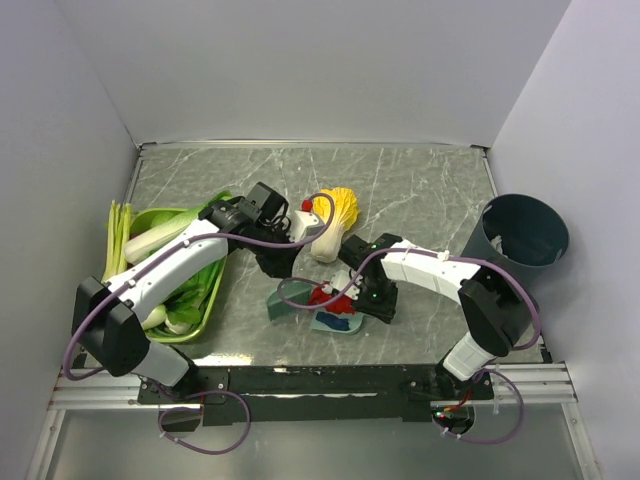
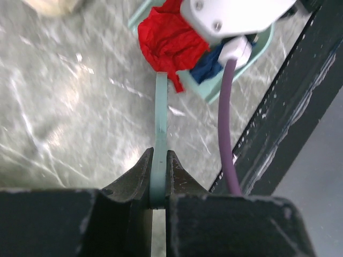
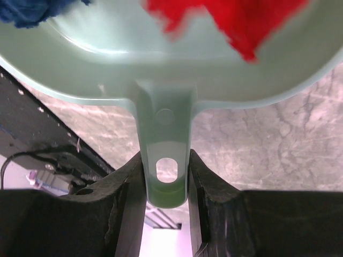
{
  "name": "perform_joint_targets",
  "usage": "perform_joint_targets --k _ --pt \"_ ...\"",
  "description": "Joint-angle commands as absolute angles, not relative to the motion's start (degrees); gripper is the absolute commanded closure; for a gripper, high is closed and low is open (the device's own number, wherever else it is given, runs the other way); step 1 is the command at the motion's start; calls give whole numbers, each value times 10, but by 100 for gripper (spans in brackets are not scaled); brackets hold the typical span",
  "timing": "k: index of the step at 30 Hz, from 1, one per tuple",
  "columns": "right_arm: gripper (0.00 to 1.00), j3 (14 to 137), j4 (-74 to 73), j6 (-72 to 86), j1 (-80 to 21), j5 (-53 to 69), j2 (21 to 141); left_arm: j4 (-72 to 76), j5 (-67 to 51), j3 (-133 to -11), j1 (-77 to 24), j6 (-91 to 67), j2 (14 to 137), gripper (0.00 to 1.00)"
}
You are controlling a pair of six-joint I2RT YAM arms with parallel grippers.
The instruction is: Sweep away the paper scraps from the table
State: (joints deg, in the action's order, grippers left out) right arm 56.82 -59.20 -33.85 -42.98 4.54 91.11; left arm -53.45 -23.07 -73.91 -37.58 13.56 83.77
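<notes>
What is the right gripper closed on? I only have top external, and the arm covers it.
Observer: In the right wrist view, the right gripper is shut on the holed handle of a pale green plastic dustpan.
Operator: Anything in the pan?
Observer: A crumpled red paper scrap and a dark blue paper scrap lie inside it.
Operator: And the left gripper?
Observer: In the left wrist view, the left gripper is shut on a thin pale green plastic blade, seen edge-on, with its far end pointing at the red scrap.
</notes>
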Motion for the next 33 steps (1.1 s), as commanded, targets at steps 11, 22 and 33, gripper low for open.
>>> perform_joint_targets --k 11,22,33 --pt "100 498 -478 -292 -432 72 830 -551 -222 -749 -368 215 769 99" --pt "100 470 -447 -258 -425 91 757 -565 -141 -727 -312 235 650 99" --pt "100 543 -460 -279 -373 119 629 -477 -137 -718 -234 114 643 99"
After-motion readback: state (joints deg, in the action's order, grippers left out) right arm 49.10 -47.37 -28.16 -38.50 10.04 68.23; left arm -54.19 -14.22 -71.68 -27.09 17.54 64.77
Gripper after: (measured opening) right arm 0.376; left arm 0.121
